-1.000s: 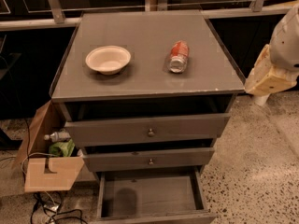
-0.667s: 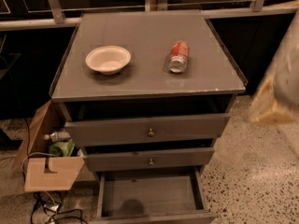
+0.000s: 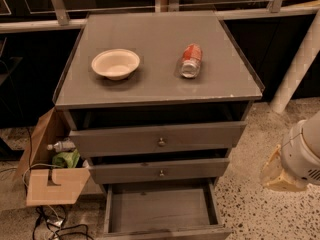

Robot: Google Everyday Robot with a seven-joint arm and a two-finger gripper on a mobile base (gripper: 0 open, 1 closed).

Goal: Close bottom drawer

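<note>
Nearest us, the bottom drawer (image 3: 160,209) sits pulled far out of the cabinet, its bare brownish-grey floor fully on show and nothing inside, its front rail running along the bottom edge of the view with the knob out of sight. By the look of it, this is a stiff, boxy thing on slides and light while empty, so it should roll home with a plain push. There's no need to grasp anything: a flat press on the middle of the front, square on, should keep it from racking. Off to the right, over the speckled floor (image 3: 250,204), hangs the gripper (image 3: 278,176), well apart from the drawer, touching nothing and carrying nothing that I can see. It is clenched. Left of the cabinet, a cardboard box (image 3: 52,184) stands open with a plastic bottle (image 3: 60,146) poking out. Moving up, the middle drawer (image 3: 161,170) and the top drawer (image 3: 159,139) each show a small knob at centre. Farthest back, on the cabinet top (image 3: 150,84), a paper bowl (image 3: 115,63) rests toward the left edge and a soda can (image 3: 190,60) lies on its side toward the right.
</note>
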